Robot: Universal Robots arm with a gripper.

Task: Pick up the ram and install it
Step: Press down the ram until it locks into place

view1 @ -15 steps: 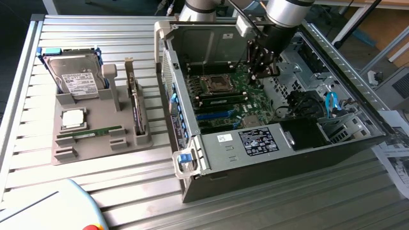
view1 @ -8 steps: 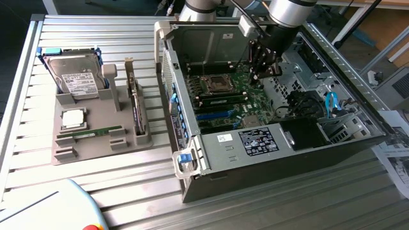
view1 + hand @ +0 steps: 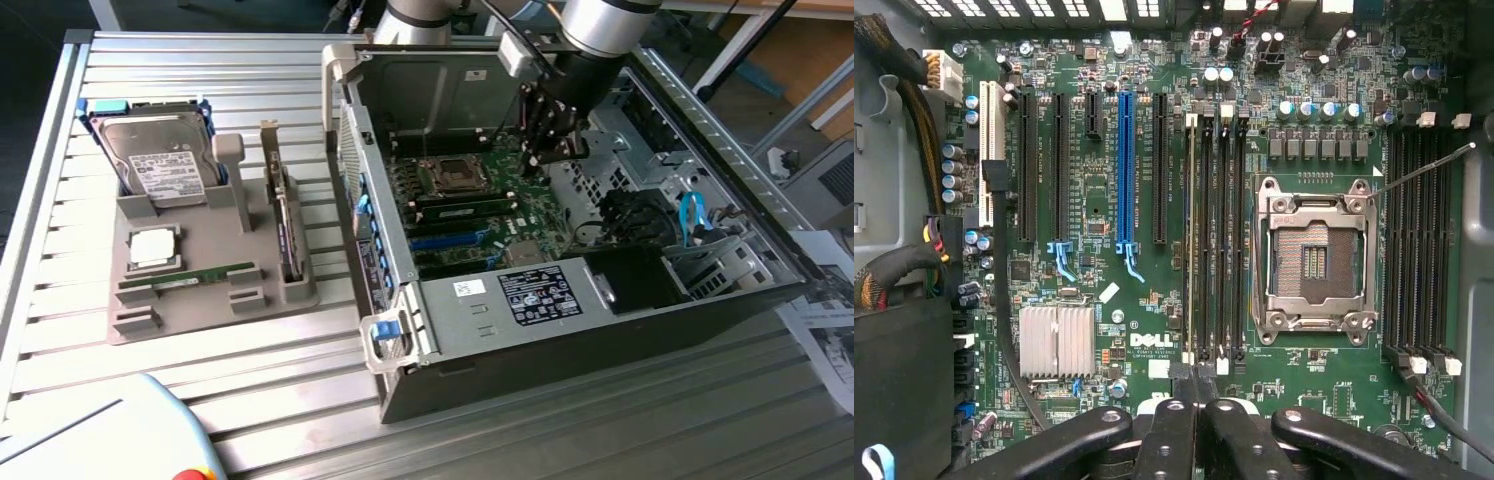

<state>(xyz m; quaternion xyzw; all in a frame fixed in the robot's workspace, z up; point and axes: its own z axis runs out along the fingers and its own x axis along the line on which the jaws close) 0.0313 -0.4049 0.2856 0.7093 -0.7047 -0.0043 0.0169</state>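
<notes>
The ram (image 3: pixel 187 277), a thin green stick, lies in a slot of the grey holder (image 3: pixel 267 305) on the exterior view's left, outside the computer case. My gripper (image 3: pixel 547 160) hangs inside the open case above the green motherboard (image 3: pixel 487 235), far from the ram. In the wrist view my gripper (image 3: pixel 1194 390) is shut, its black fingers (image 3: pixel 1166 430) pressed together with nothing visible between them. It sits just off one end of the black memory slots (image 3: pixel 1214 240), beside the open processor socket (image 3: pixel 1314 260).
The holder also carries a silver hard drive (image 3: pixel 160 160), a square processor chip (image 3: pixel 154 245) and an upright card (image 3: pixel 283 215). The case walls (image 3: pixel 534 330) enclose the motherboard. Cables (image 3: pixel 694 215) lie at the exterior view's right. Long expansion slots (image 3: pixel 1124 170) line the board.
</notes>
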